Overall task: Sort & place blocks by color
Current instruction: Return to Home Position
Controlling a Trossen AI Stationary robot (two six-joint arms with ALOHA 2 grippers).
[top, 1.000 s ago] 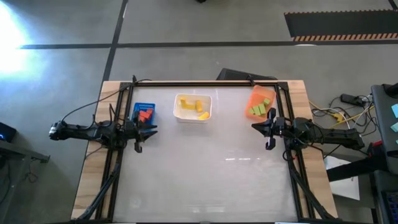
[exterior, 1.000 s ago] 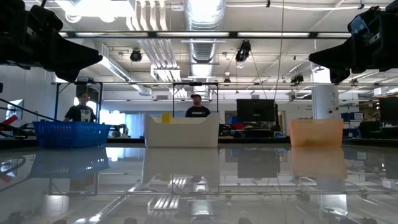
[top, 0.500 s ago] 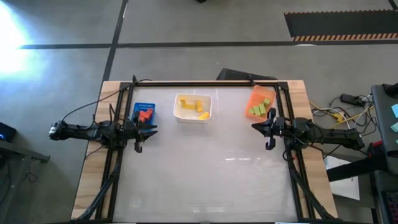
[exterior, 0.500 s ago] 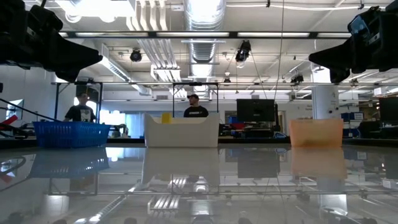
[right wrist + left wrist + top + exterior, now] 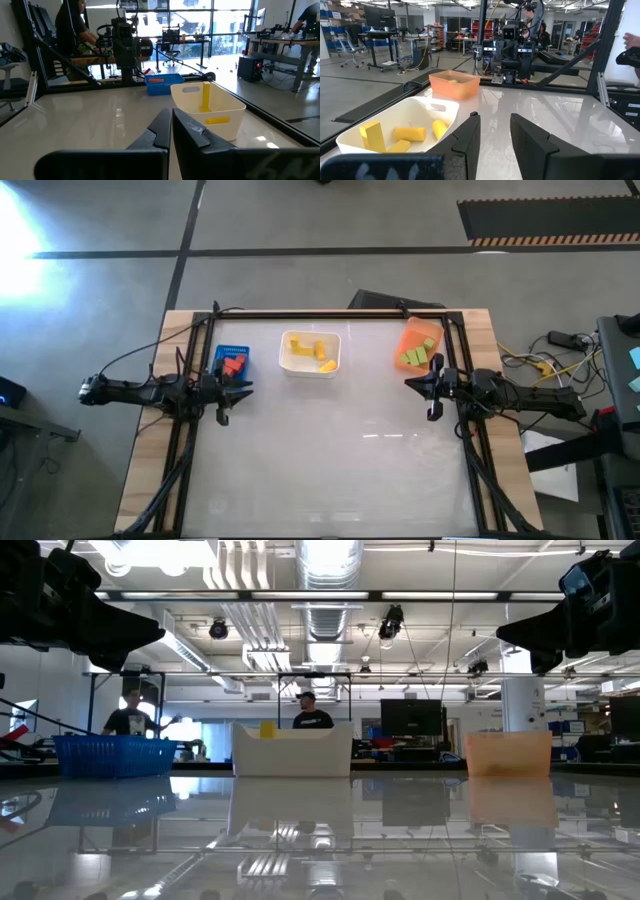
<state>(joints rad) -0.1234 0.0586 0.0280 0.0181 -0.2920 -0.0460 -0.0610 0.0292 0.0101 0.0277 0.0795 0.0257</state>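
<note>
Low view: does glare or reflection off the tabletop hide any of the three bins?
Low view: no; the glossy table mirrors the blue bin, white bin and orange bin, all plain; left arm and right arm are backlit silhouettes. High view: bright glare on the floor, top left.

overhead camera looks straight down, low one level across the table (image 5: 330, 455), wrist cameras face inward (all share the white bin (image 5: 284, 352)).
</note>
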